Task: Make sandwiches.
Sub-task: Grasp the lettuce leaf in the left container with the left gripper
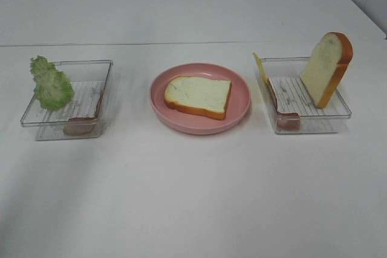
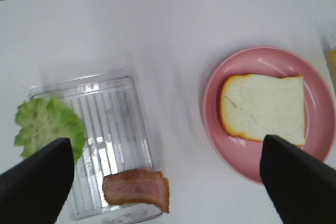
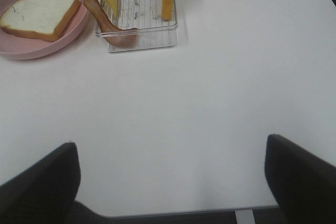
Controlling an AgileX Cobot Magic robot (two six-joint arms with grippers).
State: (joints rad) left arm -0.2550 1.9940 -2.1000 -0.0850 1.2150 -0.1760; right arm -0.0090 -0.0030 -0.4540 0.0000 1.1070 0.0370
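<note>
A white desk [image 1: 193,197] with a plain matte top, crossed by a thin seam [image 1: 151,43] behind the things. Three things stand directly on it in a row: a clear plastic tray [image 1: 60,130] on the left, a round pink plate [image 1: 199,128] in the middle, and a second clear tray [image 1: 314,124] on the right. All three sit apart, none touching another.

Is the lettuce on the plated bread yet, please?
No, the lettuce stands in the left tray; the bread on the plate is bare.

Left gripper [image 2: 164,142] spread wide, right gripper [image 3: 170,144] likewise — both empty
</note>
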